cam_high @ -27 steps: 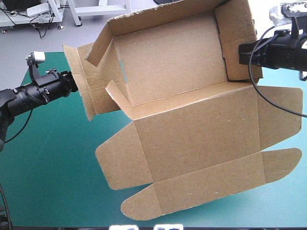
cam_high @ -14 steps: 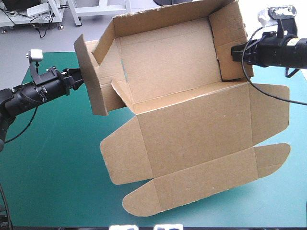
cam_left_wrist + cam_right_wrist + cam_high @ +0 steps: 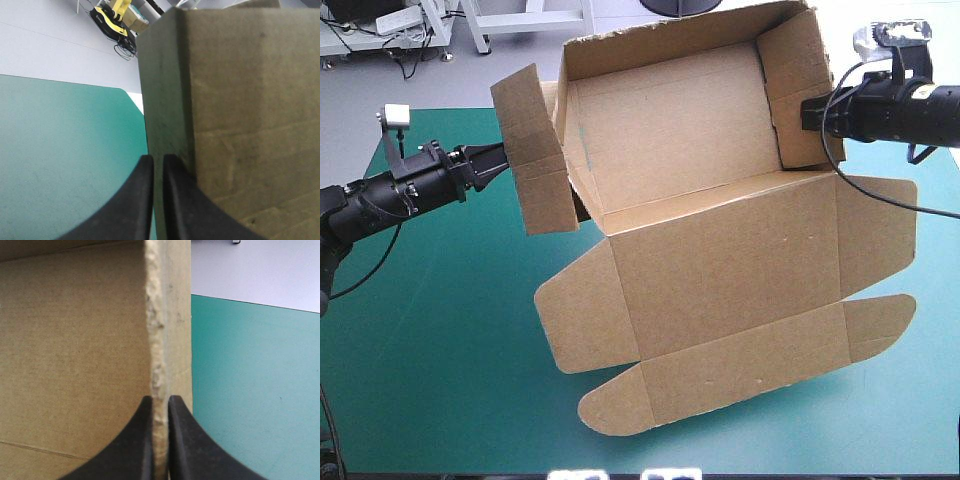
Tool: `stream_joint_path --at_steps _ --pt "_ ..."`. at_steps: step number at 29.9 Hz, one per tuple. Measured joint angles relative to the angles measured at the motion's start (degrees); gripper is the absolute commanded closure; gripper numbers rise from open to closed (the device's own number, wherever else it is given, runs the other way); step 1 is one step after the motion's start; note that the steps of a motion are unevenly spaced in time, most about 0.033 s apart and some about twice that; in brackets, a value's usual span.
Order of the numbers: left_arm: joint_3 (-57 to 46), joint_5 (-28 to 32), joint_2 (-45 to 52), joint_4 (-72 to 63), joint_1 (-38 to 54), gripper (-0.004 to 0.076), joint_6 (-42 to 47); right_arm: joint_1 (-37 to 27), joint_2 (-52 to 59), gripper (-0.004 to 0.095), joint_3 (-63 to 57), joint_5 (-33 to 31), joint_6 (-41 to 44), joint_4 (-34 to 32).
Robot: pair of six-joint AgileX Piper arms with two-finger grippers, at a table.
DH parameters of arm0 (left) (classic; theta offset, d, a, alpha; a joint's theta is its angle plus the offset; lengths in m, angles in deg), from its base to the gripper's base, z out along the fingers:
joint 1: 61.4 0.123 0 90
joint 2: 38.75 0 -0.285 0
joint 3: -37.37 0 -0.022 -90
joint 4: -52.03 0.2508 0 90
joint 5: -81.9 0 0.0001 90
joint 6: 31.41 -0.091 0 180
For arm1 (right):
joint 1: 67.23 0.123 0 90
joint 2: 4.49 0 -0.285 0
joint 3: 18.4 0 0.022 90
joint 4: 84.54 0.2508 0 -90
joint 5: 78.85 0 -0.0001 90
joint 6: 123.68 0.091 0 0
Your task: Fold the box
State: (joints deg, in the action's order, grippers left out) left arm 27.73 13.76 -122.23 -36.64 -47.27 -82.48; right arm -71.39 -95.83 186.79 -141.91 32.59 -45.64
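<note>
Got the brown box (image 3: 720, 250) hanging in the air over the teal-green cover (image 3: 430, 350), tipped open side toward the high camera and held by the right claw, with the left one only pushing on it. Already reads as a half-made tray: back wall up, right end wall (image 3: 798, 85) up, lid panel (image 3: 740, 370) with its rounded tabs dangling flat, well below both claws. Gripping that right end wall with the right claw (image 3: 810, 110), black fingers (image 3: 142, 440) all but together and the board's raw edge sandwiched between them, dead clear in the right wrist view. Different deal with the left claw (image 3: 503, 160): shut and pushing on the outside of the left end flap (image 3: 535, 160), board standing straight ahead of the fingertips. Compared with a moment ago, no longer splayed out flat beside the left claw, that flap; swung up and in instead, standing nearly against the tray's open left end, and brought the left claw in closer to the box along with it. Pretty sure that means midway through raising the left wall. Doesn't look tucked or seated yet, though. Probably needs more of the same inward swing before any tucking. Worth keeping an eye on the right pinch too, with the whole box riding on one thin edge.
</note>
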Motion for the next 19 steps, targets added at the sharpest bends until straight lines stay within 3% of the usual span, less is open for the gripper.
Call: stream_joint_path --at_steps 8,19 --pt "0.0 -0.7 0.0 0.0 0.0 0.0421 0.0 0.0 0.0 0.0908 0.0 0.1 -0.2 0.3" --pt "0.0 -0.8 0.0 -2.6 -3.7 0.0405 0.2 0.0 -0.4 0.0907 -0.7 0.1 -0.6 0.4"
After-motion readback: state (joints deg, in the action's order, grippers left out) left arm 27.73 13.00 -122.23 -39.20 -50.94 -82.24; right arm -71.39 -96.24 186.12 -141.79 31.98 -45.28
